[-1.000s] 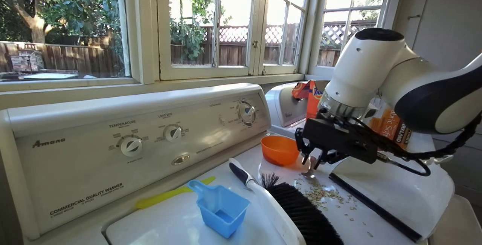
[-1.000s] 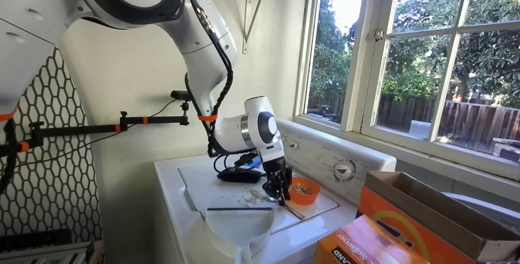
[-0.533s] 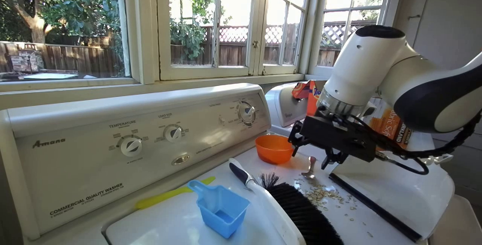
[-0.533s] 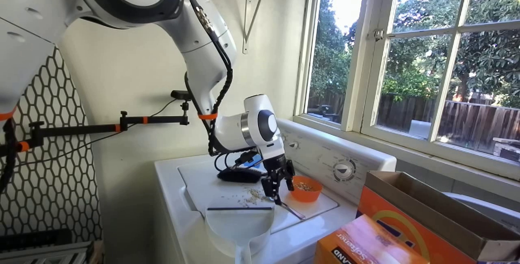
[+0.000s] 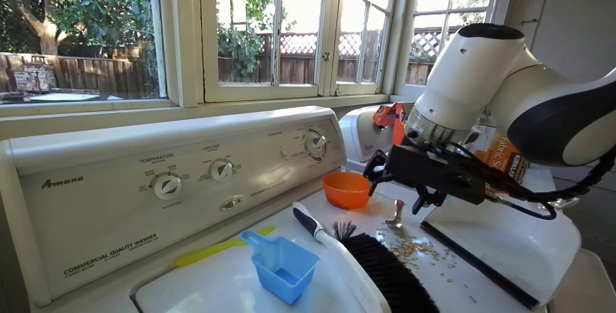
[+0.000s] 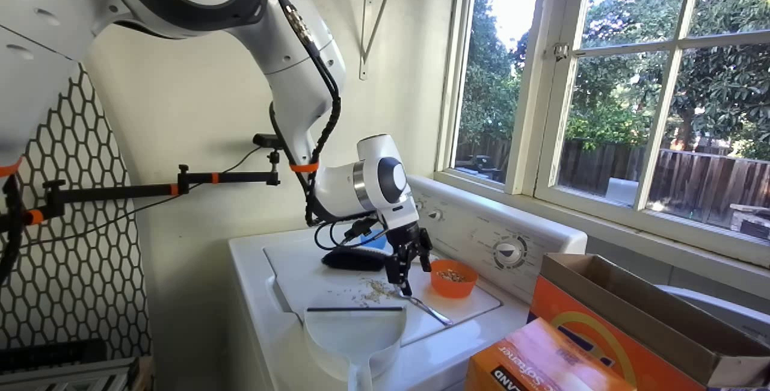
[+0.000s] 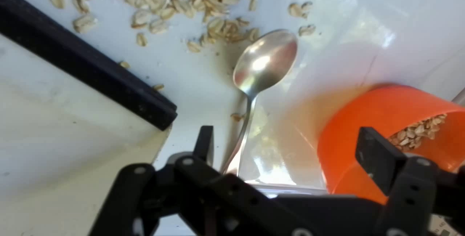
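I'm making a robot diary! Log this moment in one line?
fingers: open, empty; spoon: on washer; oats: loose near spoon, also in bowl

Gripper (image 5: 393, 202) spread near orange bowl (image 5: 345, 191), contact unclear; spoon (image 5: 396, 217) beside scattered flakes (image 5: 410, 248).

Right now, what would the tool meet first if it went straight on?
Probably the spoon on the washer lid; depth is unclear, though, so the tool might touch the orange bowl first.
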Controlling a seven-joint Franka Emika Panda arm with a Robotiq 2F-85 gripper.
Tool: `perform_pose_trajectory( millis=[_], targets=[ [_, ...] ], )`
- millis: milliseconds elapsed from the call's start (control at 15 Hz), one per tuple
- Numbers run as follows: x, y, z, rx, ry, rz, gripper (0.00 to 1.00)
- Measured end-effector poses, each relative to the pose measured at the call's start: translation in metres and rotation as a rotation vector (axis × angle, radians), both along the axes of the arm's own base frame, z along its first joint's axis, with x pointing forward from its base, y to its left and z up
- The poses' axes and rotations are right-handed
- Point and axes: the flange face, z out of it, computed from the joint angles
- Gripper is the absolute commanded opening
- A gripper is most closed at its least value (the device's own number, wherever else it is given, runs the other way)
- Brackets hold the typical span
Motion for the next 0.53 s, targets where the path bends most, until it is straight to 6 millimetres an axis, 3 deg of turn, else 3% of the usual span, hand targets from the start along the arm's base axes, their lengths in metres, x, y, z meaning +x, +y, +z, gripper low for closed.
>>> perform_pose_trajectory(
  millis=[533],
  targets=[
    [-0.023,0.025,0.020,-0.066,0.025,0.177,1.00]
  ],
)
